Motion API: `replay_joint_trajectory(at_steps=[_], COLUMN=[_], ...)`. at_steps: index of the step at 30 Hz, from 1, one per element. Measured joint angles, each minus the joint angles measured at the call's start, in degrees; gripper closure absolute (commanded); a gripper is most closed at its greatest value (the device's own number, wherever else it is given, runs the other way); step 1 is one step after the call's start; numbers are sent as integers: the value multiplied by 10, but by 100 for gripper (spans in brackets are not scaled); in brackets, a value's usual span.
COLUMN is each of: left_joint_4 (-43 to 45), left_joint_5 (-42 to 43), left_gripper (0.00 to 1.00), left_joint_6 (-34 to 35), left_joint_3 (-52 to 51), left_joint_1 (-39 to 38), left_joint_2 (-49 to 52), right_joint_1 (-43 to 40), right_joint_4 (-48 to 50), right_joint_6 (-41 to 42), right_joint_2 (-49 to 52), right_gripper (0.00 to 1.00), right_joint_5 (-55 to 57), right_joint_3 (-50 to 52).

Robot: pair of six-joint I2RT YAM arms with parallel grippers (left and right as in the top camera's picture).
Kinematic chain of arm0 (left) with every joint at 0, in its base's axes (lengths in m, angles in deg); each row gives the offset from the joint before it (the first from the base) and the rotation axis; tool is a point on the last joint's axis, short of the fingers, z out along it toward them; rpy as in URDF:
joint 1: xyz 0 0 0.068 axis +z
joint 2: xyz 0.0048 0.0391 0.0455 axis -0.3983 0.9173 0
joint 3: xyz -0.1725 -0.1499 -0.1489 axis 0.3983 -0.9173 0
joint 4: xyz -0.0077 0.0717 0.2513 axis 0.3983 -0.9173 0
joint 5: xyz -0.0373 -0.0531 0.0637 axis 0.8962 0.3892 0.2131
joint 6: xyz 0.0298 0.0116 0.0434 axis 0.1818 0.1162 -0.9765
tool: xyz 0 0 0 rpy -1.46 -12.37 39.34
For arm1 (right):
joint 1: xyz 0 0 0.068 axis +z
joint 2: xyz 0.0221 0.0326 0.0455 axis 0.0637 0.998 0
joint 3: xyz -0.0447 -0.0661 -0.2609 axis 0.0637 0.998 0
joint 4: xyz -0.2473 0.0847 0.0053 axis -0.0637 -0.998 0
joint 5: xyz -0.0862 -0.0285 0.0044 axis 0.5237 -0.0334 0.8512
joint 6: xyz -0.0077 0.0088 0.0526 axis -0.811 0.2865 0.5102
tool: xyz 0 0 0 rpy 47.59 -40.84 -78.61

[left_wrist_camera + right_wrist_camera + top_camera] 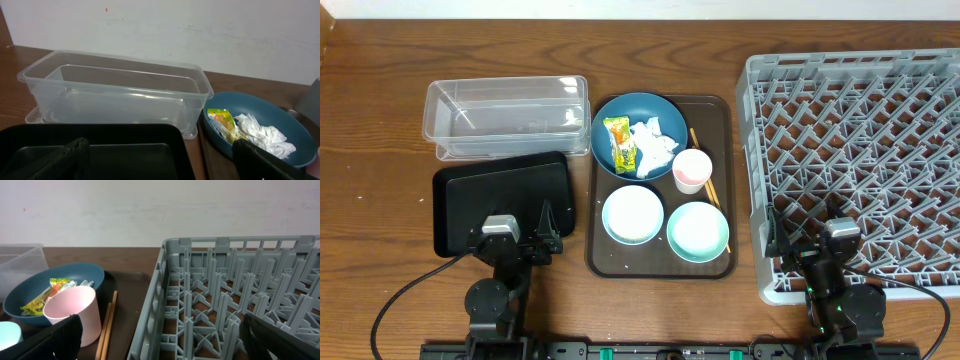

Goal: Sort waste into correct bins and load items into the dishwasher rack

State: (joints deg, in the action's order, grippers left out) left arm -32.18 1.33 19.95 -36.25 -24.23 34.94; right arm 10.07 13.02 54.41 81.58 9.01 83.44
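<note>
Looking like nothing is getting sorted yet: the snack wrapper point(619, 143) and tissue point(655, 146) are sitting in the dark-blue dish point(620, 108). The pale-blue bowl point(633, 214), mint-green bowl point(697, 231), cup point(692, 170) and chopsticks point(712, 190) are waiting on the brown tray point(720, 112), and the rack point(860, 110) is standing empty. The left gripper point(512, 238) and right gripper point(808, 246) are both hanging spread wide, holding nothing.

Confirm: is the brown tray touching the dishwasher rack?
Apart. The overhead view shows a strip of bare wooden table running between the right rim of the brown tray and the left wall of the dishwasher rack.
</note>
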Motion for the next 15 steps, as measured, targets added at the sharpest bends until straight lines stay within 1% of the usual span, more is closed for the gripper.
replay_joint_trajectory(at_steps=[8, 15], left_joint_4=[0, 0], left_joint_5=[0, -2], left_gripper=[7, 7], left_joint_6=[0, 0], left_joint_3=[0, 0], left_joint_1=[0, 0], left_joint_2=[0, 3], right_joint_1=[0, 0], right_joint_4=[0, 0], right_joint_6=[0, 20], right_joint_2=[0, 0], right_gripper=[1, 1], right_joint_5=[0, 0], right_joint_3=[0, 0])
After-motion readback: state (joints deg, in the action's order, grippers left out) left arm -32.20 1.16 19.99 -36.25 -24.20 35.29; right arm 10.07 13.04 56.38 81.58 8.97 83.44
